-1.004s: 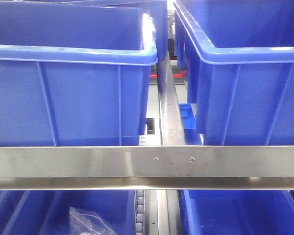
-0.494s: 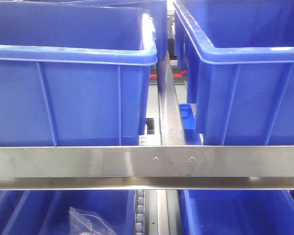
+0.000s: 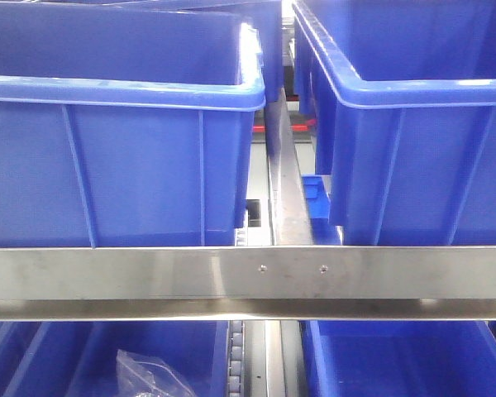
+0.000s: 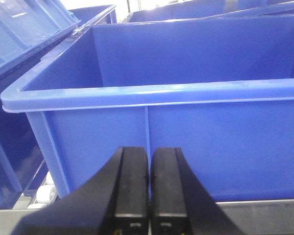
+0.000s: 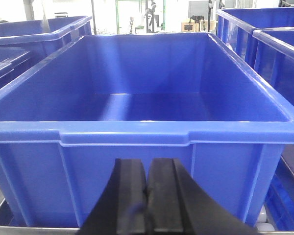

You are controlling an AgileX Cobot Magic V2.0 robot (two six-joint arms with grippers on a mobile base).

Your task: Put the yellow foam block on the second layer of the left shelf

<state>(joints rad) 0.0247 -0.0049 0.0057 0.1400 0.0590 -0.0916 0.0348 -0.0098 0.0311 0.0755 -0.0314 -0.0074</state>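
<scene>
At the bottom centre of each wrist view, the left claw [image 4: 149,196] and right claw [image 5: 147,200] sit closed on nothing, facing deep blue plastic bins [image 4: 186,142] — the yellow foam block appears nowhere. Risk, I judge: searching blind, an arm could clip a bin rim.

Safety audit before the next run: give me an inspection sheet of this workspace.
Surface: steel shelf rail across the front, roller track below it.
Job's things: yellow foam block, nothing seen.
Clutter: clear plastic bag in the lower left bin; small blue bin behind the divider.
Grippers: left pincer shut, empty, facing a blue bin; right pincer shut, empty, facing an empty blue bin.
Cables: nothing seen.
Surroundings: more blue bins; bright background, blurred.
</scene>
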